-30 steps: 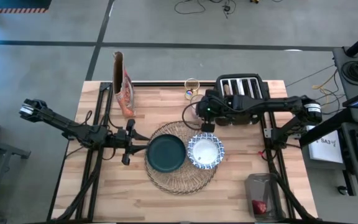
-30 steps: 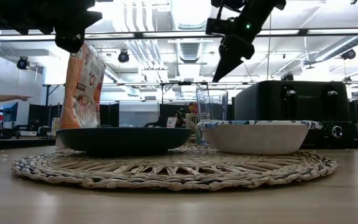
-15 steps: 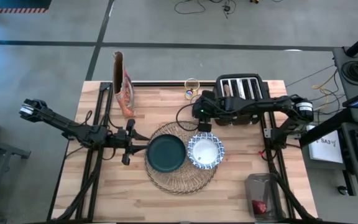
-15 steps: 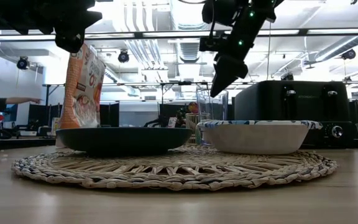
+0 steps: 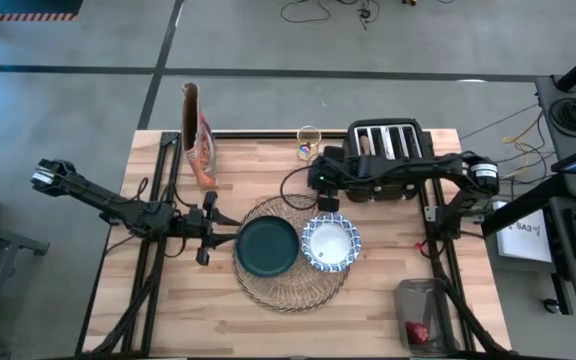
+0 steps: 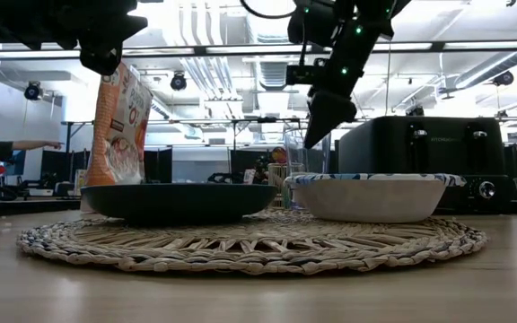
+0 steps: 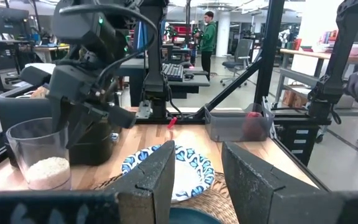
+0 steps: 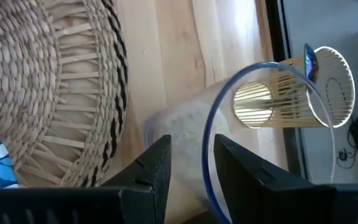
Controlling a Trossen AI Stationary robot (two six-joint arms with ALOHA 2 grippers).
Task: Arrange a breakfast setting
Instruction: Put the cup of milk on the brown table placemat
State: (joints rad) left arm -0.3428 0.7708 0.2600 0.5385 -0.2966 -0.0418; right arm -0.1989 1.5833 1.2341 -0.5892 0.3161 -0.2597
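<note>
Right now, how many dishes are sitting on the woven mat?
2. A dark teal plate sits on the left part of the mat, and a blue-and-white bowl sits on its right part, beside the plate. Nothing else shows on the mat.

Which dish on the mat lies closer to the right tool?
The patterned bowl; the right tool hovers just beyond it, while the teal plate lies farther off.
</note>
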